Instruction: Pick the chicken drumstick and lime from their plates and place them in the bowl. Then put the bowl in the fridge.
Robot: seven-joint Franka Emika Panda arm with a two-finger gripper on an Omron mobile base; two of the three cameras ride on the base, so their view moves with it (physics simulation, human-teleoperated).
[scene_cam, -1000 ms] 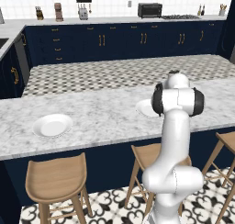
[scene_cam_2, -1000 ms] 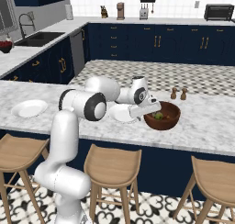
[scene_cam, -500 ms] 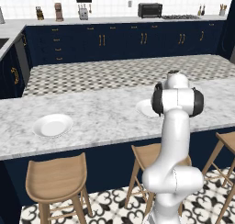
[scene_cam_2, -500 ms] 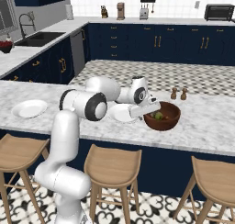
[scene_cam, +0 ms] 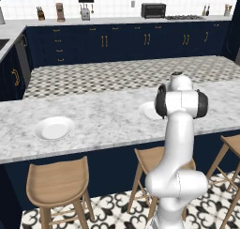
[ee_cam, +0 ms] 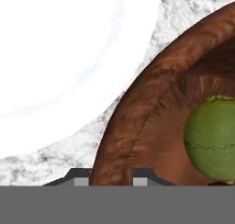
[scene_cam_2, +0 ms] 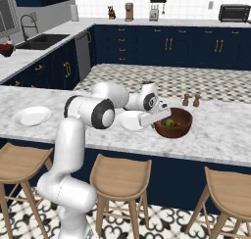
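The pincer (ee_cam: 111,176) has just gone from spread wide to clenched on the near wall of the bowl (ee_cam: 137,113): in the hand view one dark fingertip (ee_cam: 81,177) sits outside the reddish-brown rim and the other just inside it, at about 6 o'clock of the frame, with the wall pinched between them. In the right base view the bowl (scene_cam_2: 172,123) rests on the marble desk (scene_cam_2: 220,135) with the hand at its 9 o'clock edge, and a white plate (scene_cam_2: 128,120) lies bare just beside it at 9 o'clock; a second plate (scene_cam_2: 32,115) lies bare well apart, far toward 9 o'clock along the desk. The lime (ee_cam: 212,135) sits inside the bowl, at 3 o'clock in the hand view, and shows as a small green spot in the right base view too. A sliver of something reddish at the bottom edge by the lime may be the chicken drumstick, but it is too little to be sure. With both plates bare, the filling part looks finished, and this fresh grip on the rim reads as the start of carrying the bowl to the fridge. A rim pinch on a deep bowl could let it tip once lifted.
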